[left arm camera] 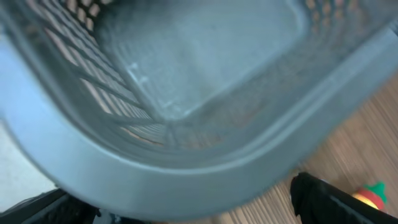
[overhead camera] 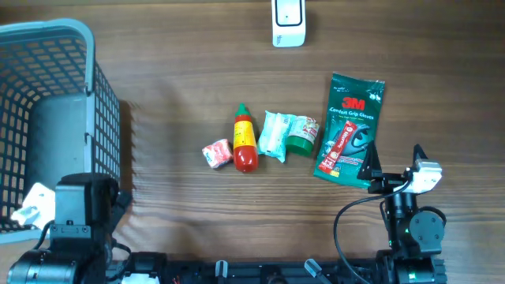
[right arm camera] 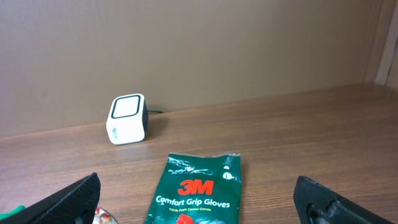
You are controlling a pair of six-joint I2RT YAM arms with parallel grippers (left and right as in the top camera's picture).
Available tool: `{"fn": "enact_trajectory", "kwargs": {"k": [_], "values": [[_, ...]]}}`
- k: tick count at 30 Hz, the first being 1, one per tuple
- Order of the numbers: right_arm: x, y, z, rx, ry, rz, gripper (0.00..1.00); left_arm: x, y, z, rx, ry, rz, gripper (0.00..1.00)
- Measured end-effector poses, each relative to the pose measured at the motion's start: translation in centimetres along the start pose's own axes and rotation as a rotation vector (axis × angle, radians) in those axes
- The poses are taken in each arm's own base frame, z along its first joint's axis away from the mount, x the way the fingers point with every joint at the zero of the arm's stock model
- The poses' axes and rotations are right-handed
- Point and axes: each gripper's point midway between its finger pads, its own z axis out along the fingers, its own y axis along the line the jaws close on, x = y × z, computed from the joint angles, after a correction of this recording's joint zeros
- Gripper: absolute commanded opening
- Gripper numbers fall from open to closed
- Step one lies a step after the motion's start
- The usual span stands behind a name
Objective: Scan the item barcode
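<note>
1. A brown wood-grain table (overhead camera: 197,95) fills the overhead view, and the right wrist view shows a plain brown wall behind it.
2. The flat, glossy green 3M glove packet (overhead camera: 349,130) lies face up right of the table's middle. Its top points toward the far edge.
3. The right gripper (overhead camera: 393,159) sits at the packet's near right corner with its black fingers spread wide and nothing between them. One finger overlaps the packet's edge from above, but is well clear of it. In the wrist view the packet lies just ahead, centred between the two fingertips.
4. A small white box-shaped barcode scanner (overhead camera: 288,22) with a dark-framed window stands at the far edge, well apart from the packet.
5. Left of the packet lies a row of items:
   - a green-lidded round tub (overhead camera: 301,136);
   - a crinkled pale mint pouch (overhead camera: 275,134) touching the tub;
   - a red squeeze bottle with a green cap (overhead camera: 245,140);
   - a small crumpled red-and-white wrapper (overhead camera: 216,153).
6. A grey plastic lattice basket (overhead camera: 47,35) stands at the table's left end.
7. The left gripper (left arm camera: 180,208) hangs over the basket's near rim, jaws fully apart and empty, far from the packet.
</note>
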Motion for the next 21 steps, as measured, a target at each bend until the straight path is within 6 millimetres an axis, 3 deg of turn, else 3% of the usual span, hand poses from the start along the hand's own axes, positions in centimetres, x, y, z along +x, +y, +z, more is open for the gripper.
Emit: {"fn": "enact_trajectory", "kwargs": {"k": [15,21], "values": [[0.0,0.0,0.0,0.0,0.0,0.0,1.0,-3.0,1.5,-0.2,-0.091,-0.167,-0.028,1.0],[0.0,0.0,0.0,0.0,0.0,0.0,1.0,-3.3,4.3,-0.4,-0.21,-0.182,-0.132,1.0]]}}
